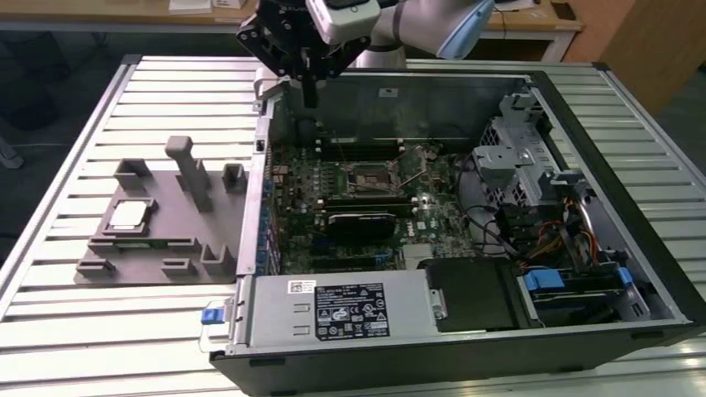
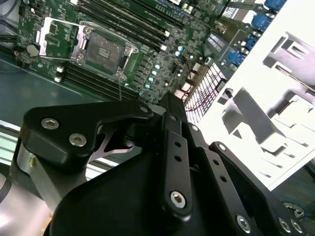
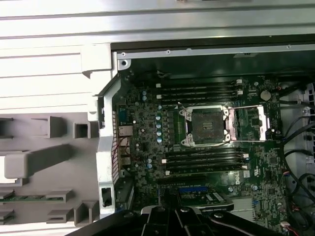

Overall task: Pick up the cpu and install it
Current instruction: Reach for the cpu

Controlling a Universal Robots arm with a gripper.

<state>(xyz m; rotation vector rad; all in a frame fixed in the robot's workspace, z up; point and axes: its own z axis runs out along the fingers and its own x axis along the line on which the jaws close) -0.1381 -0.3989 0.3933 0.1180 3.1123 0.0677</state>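
Observation:
The cpu (image 1: 129, 214), a small flat square with a pale silver top, lies in a recess of the grey holder plate (image 1: 165, 252) at the exterior view's left, outside the computer case. My gripper (image 1: 310, 98) hangs high above the case's far left corner, fingers pointing down and shut with nothing between them. It is well apart from the cpu. The motherboard socket (image 1: 369, 175) stands open with its metal frame lifted, and it shows in both wrist views (image 2: 105, 50) (image 3: 206, 124). The gripper's dark body (image 2: 170, 103) (image 3: 172, 212) also appears in both wrist views.
The open computer case (image 1: 254, 165) lies on a ribbed metal table (image 1: 111, 331). Inside it are memory slots (image 3: 199, 91), a drive cage (image 1: 518, 157), cables (image 1: 551, 240) and a power supply (image 1: 342, 310). A tall post rises from the holder plate.

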